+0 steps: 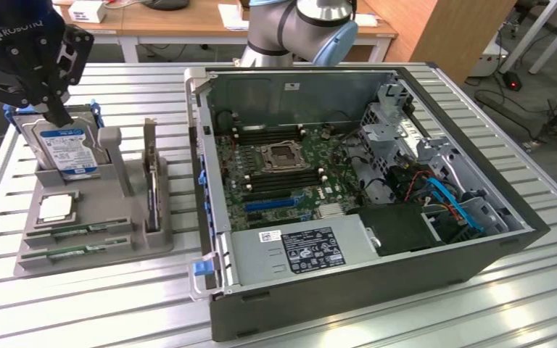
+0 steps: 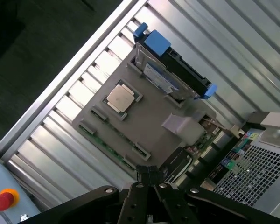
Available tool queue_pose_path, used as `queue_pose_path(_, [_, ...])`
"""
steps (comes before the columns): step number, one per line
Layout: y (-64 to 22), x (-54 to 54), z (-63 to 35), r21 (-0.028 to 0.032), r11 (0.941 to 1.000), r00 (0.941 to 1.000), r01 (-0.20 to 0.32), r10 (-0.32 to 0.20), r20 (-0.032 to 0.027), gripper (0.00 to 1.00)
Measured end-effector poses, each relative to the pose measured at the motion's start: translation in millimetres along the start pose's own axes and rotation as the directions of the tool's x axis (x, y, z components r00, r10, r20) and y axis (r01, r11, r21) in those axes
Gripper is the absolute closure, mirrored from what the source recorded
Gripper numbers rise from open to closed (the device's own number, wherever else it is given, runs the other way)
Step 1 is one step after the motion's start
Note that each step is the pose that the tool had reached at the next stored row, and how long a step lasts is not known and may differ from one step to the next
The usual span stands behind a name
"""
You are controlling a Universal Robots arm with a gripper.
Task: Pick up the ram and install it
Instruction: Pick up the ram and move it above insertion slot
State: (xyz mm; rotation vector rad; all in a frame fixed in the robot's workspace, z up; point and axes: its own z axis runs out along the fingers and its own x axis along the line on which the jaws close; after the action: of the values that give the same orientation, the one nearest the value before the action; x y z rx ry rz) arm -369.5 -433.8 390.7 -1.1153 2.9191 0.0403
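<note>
Exterior view is showing me the black two-fingered gripper [image 1: 61, 117] hanging over the far end of the grey moulded parts holder [image 1: 138, 243]. Its fingertips are pinched together on nothing, just above the silver-and-blue hard drive [image 1: 66, 148] standing in its slot. I am judging the job as barely begun. The long, narrow green ram stick [image 1: 75, 232] is lying flat in a groove at the near end of the holder, with a second stick like it [image 1: 66, 252] just beside. The gripper is not touching either. In the wrist view the ram stick [image 2: 113, 142] is running along the holder's edge, apart from the closed fingertips [image 2: 149, 173].

Inside the open dark-grey computer case [image 1: 356, 290], the black memory slots [image 1: 262, 133] beside the processor socket on the green motherboard [image 1: 289, 196] are looking unfilled, so both pick-up and installation are remaining.

For room, I am seeing free air above the sticks. The square silver processor chip [image 1: 56, 208] is sitting low beside them. The upright expansion card with a metal bracket [image 1: 151, 181] is standing tall between holder and case. The case's raised side wall is another edge I am watching.
</note>
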Motion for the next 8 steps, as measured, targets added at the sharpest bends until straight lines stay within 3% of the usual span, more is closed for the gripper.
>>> queue_pose_path(4, [0.0, 0.0, 0.1, -0.0012, 0.9974, 0.9974, 0.072, -0.072, -0.0019, 0.91])
queue_pose_path(8, [0.0, 0.0, 0.3, -0.0025, 0.9895, 0.9895, 0.145, -0.145, -0.0038, 0.91])
